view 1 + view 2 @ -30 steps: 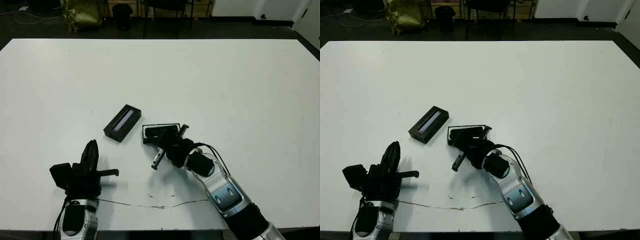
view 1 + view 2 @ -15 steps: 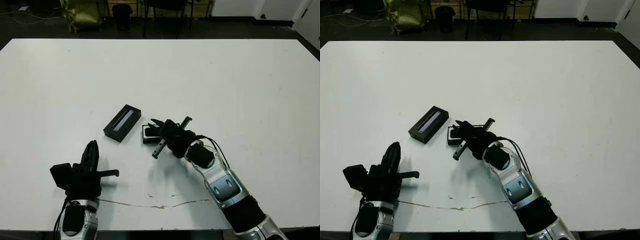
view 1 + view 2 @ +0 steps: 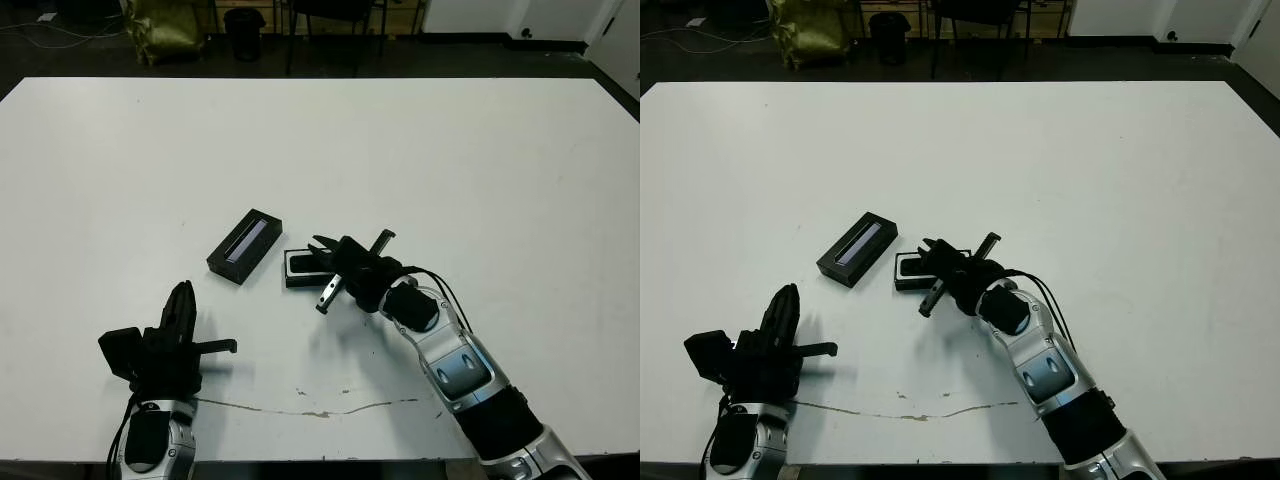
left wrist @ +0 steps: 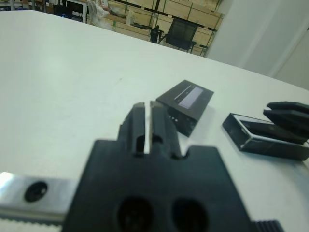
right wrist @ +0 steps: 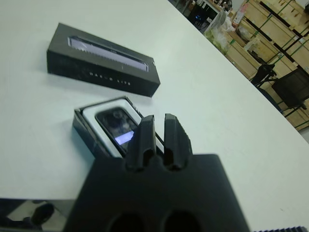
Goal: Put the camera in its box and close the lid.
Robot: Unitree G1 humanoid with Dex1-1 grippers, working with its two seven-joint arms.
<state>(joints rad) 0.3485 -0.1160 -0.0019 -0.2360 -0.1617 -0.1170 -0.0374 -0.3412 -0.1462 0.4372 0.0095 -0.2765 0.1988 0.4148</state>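
Head views, change: right gripper sat lower and nearer the robot a second ago, already over the box; it has since advanced and now hangs over the box's right half. Left gripper has not moved.
Head views, meaning: my reading is that seating the camera is done or nearly so; the lid comes next.
Head views, layout: lid lies on the desk just left of the box, apart from it, glossy strip up.
Left wrist view: its fingers stand almost together, a thin slit between, gripping nothing; lid and box lie ahead.
Right wrist view, container: box holds the camera, lying flat in the white lining, bluish patch showing.
Right wrist view, fingers: nearly closed, narrow gap, nothing between them, tips over the camera.
Lid state: off, empty side down, untouched.
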